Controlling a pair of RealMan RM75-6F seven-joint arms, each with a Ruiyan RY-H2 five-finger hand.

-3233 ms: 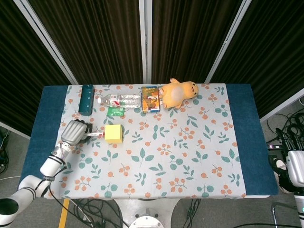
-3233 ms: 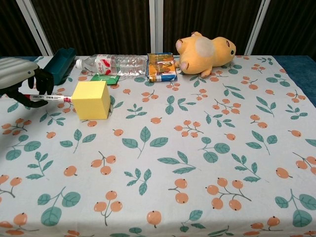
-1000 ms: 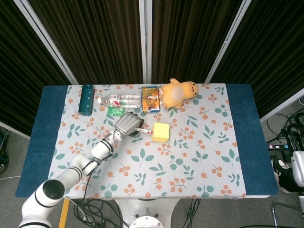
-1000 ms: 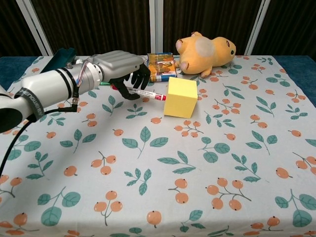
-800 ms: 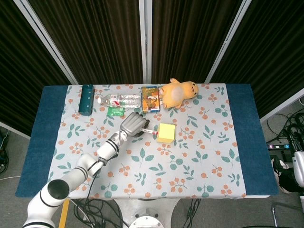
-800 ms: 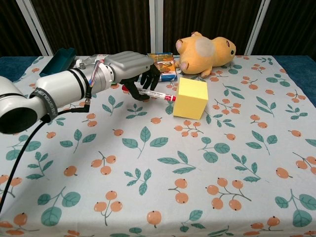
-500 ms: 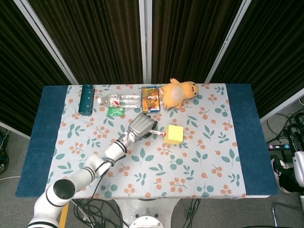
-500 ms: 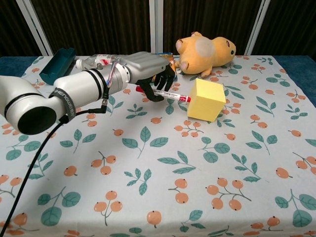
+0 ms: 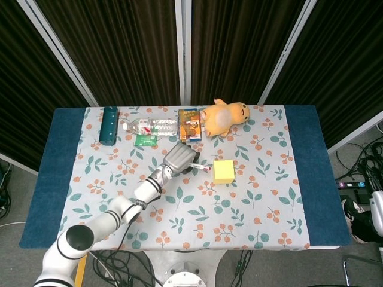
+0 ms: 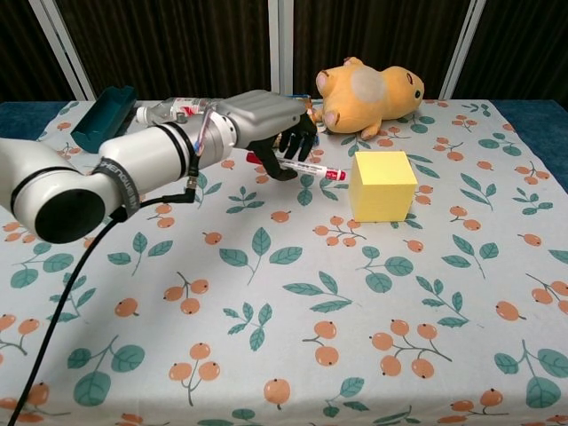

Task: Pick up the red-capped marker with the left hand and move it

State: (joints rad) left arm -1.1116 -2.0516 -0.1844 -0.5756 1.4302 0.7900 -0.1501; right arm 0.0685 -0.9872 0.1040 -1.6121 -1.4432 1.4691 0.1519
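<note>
Left robot hand (image 10: pixel 271 124): fingers clamped on marker (image 10: pixel 306 168), held level above tabletop (image 10: pixel 426 293). Red cap points toward yellow block (image 10: pixel 382 185), just apart. Right robot hand: partly in sight, off the table.

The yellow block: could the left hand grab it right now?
Probably not as things stand. The left hand already holds the marker in its fingers, so they are taken up. The block itself sits close by, just past the marker's red tip, with nothing between them.
</note>
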